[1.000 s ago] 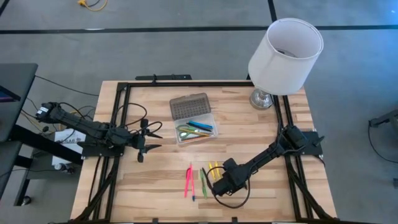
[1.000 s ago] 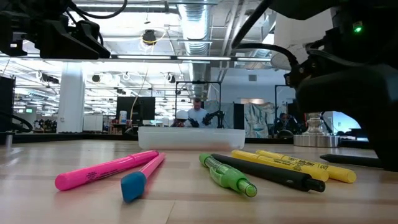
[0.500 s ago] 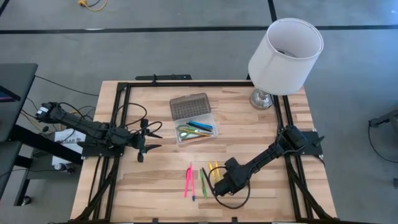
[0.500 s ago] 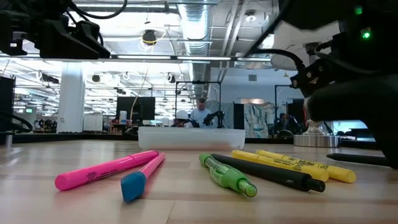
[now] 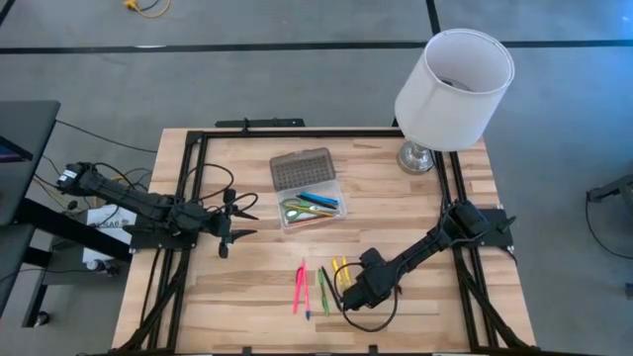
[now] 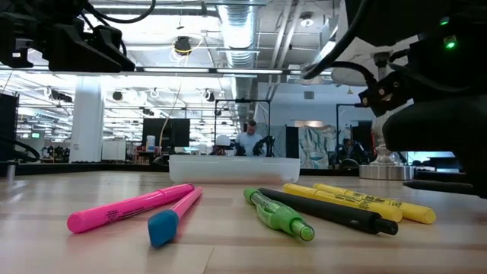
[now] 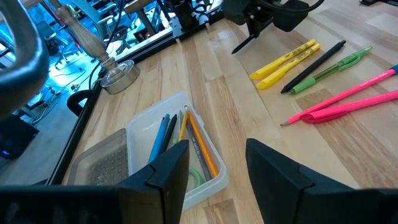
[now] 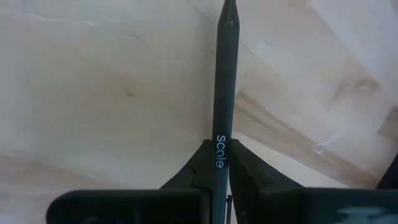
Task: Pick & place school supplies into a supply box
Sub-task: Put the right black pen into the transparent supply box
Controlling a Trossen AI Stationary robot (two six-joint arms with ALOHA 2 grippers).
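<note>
I have the right gripper [image 5: 348,294] low over the table's near half, just right of the loose pens; its fingers [image 8: 186,177] are pinched on a dark grey pencil [image 8: 222,99] marked "Scale", which runs straight out ahead between them, tip forward, its length in line with the fingers; the two yellow highlighters [image 7: 286,59] lie just beside it; the supply box [image 5: 311,203] sits mid-table with its lid back; the left gripper [image 5: 229,229] waits at the left edge, jaws apart.
</note>
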